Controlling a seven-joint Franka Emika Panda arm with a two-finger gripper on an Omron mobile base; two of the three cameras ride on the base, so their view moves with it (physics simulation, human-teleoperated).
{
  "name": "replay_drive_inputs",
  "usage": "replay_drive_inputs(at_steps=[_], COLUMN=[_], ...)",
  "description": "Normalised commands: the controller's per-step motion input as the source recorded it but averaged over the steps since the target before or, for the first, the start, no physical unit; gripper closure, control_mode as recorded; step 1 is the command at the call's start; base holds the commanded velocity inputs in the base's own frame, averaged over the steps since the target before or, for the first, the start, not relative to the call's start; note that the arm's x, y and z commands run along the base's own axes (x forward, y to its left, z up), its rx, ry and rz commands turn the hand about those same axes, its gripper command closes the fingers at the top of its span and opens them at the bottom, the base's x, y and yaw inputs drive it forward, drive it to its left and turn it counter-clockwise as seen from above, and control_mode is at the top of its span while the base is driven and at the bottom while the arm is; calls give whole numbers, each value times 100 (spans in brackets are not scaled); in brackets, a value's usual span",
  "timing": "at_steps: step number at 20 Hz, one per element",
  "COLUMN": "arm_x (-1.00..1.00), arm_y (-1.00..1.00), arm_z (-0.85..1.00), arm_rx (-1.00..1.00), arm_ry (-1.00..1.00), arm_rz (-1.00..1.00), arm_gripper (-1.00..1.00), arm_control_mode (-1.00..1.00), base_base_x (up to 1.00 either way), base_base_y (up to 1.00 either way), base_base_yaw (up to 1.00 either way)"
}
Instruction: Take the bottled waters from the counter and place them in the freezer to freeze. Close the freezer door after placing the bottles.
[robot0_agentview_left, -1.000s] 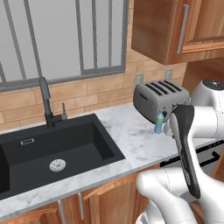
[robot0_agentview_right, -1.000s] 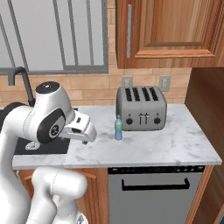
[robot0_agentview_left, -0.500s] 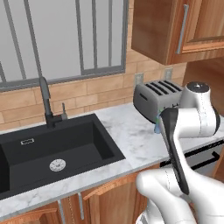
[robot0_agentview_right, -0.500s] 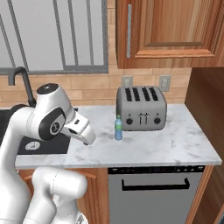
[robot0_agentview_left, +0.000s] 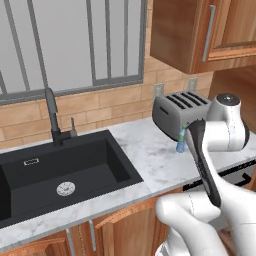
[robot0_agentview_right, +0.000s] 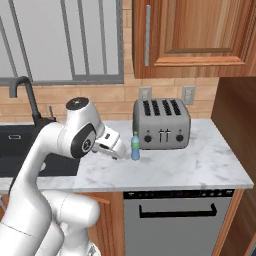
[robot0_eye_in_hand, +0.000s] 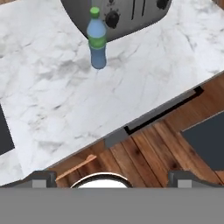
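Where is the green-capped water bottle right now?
The green-capped bottle stands upright on the marble counter, just in front of the toaster's left corner, right of the sink.

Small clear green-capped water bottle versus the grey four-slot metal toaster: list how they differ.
The small clear green-capped water bottle is slim and see-through with a green label; the grey four-slot metal toaster is broad, boxy and opaque. The bottle is shorter, reaching partway up the toaster's front. Both stand upright on the white veined marble counter, close together.
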Motion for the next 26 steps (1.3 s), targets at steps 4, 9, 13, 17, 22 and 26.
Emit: replay_drive_inputs(at_steps=[4, 9, 13, 17, 22, 26], arm_x=[74, 68, 50, 31, 18, 10], arm_y=[-25, -1, 0, 0, -2, -11], arm_z=[-15, -22, -26, -27, -33, -11], arm_rx=[0, -1, 0, 0, 0, 0], arm_ry=[-1, -5, -13, -21, -15, 0], arm_rz=[14, 12, 6, 0, 0, -1], arm_gripper=[-100, -100, -100, -100, -100, -100], arm_control_mode=[-100, -100, -100, -100, -100, -100], base_base_x=[0, 0, 0, 0, 0, 0], base_base_y=[0, 0, 0, 0, 0, 0], base_base_yaw=[0, 0, 0, 0, 0, 0])
